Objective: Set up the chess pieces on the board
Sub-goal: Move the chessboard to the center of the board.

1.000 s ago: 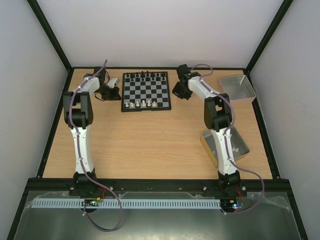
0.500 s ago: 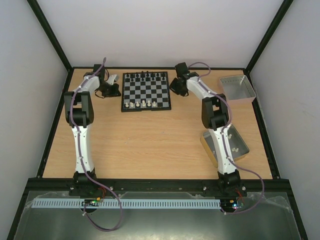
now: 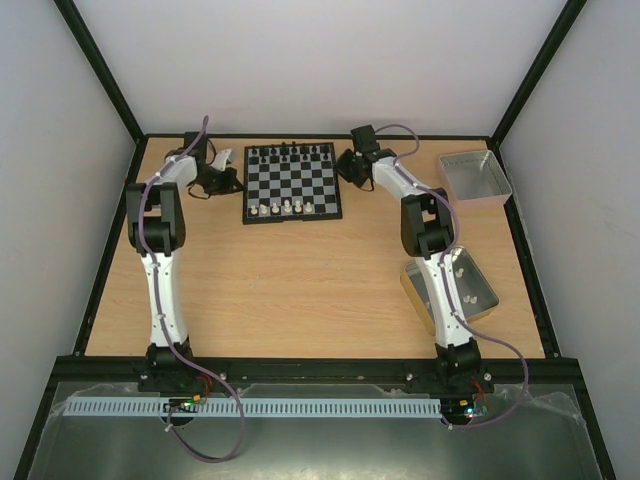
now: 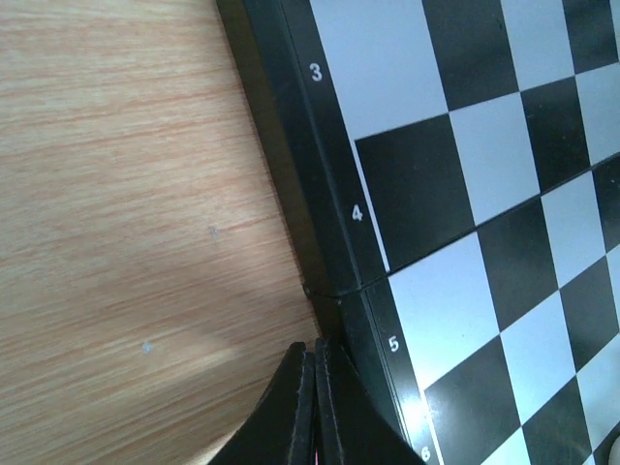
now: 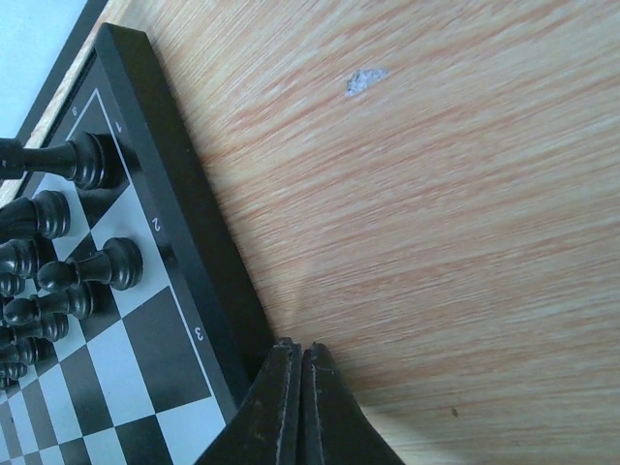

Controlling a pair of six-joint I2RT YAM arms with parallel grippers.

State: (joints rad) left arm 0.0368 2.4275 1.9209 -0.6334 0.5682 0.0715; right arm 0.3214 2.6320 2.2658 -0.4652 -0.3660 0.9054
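Checkered board (image 3: 292,182), black pieces (image 3: 290,153) far row, cream pieces (image 3: 286,208) near row

The left arm (image 3: 160,285) and the right arm (image 3: 452,300) are built alike: smooth, rounded white link shells, broken by chunky black joint housings at elbow and wrist. Tiny dark screw dots run along the white shells. A grey-lilac cable (image 3: 240,425) trails outside each arm, looping wide at the black base block (image 3: 170,365) and again near the wrist. A short red wire shows at each base.

The left end effector (image 4: 312,345) and the right end effector (image 5: 295,345) are mostly black. In the wrist views their fingers (image 5: 276,407) are matte, slim blades that taper to narrow tips, with flat inner faces and faintly scuffed edges.
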